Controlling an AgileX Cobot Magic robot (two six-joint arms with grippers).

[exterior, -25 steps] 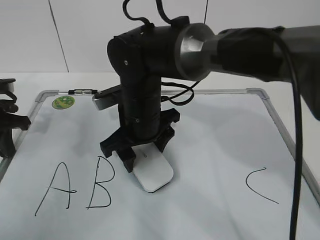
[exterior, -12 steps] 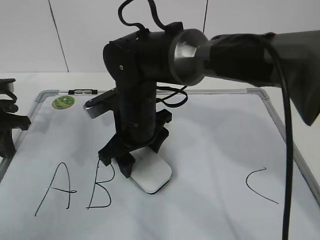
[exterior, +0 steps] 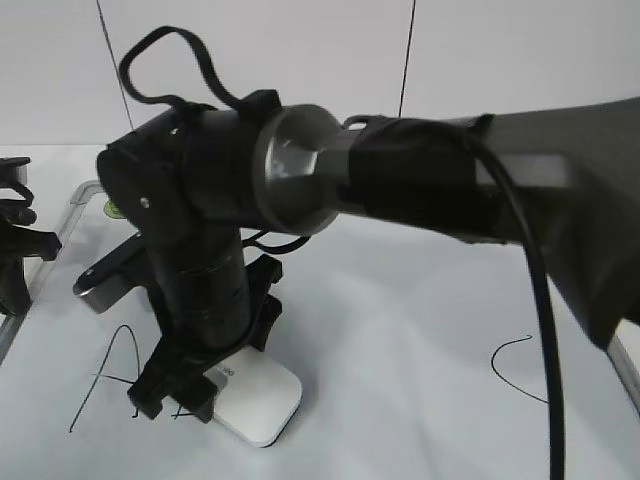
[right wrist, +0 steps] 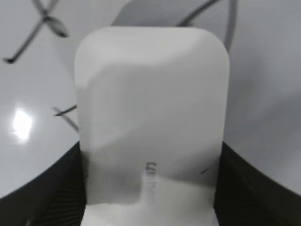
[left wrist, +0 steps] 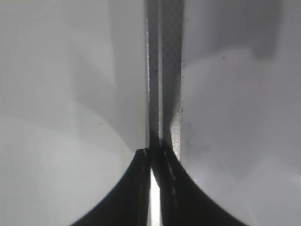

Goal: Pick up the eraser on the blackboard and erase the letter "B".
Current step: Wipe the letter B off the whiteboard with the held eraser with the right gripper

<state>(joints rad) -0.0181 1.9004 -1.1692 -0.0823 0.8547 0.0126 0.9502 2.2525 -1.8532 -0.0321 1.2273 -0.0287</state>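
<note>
My right gripper [exterior: 188, 392] is shut on the white eraser [exterior: 256, 404] and holds it flat on the blackboard [exterior: 400, 330], low and left. In the right wrist view the eraser [right wrist: 150, 94] fills the space between the two black fingers [right wrist: 150, 160]. Thin black marker strokes [right wrist: 44, 21] show round it. I cannot tell which letter they belong to. The letter "B" is hidden behind the gripper and the eraser. Part of the "A" [exterior: 108, 372] shows left of the gripper. My left gripper [exterior: 15, 255] is shut and empty at the board's left edge.
The "C" [exterior: 512, 362] is drawn at the right of the board. The grey board frame [left wrist: 164, 94] runs straight ahead of the left fingers [left wrist: 153, 157]. The right arm crosses above most of the board.
My right gripper has slid the eraser left and toward the camera, onto the place where the "B" stood. The "B" is now hidden. The left arm has not moved.
</note>
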